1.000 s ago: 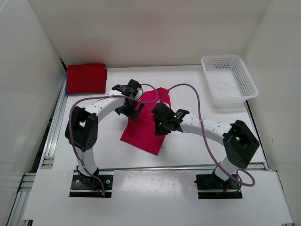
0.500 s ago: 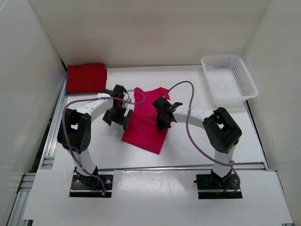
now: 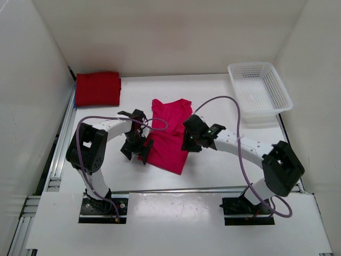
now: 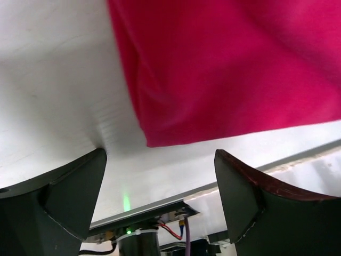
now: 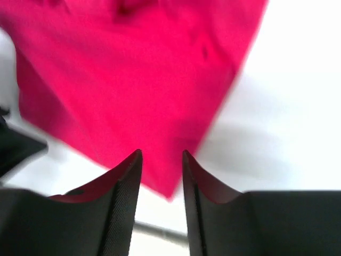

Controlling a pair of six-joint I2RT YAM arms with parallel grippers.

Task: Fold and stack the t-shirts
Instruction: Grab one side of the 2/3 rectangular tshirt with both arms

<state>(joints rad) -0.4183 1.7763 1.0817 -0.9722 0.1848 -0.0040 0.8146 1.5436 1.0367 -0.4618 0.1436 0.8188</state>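
Cloth of this kind is light, soft and has no stiffness, so the pink-magenta shirt (image 3: 168,136) will probably sag, and slide on the smooth counter (image 3: 133,93), if it is lifted at one point only. I judge it is best taken at two corners or along a hem, with both layers together. It lies partly folded in the middle of the counter, between the two arms. The left claw (image 4: 160,176) is just beside its near left corner, spread wide with nothing inside. The right claw (image 5: 161,160) hangs over the near right edge with its fingers a little apart, and as far as I can see they pinch nothing. A dark red shirt (image 3: 97,88) lies folded in the far left corner, well apart.
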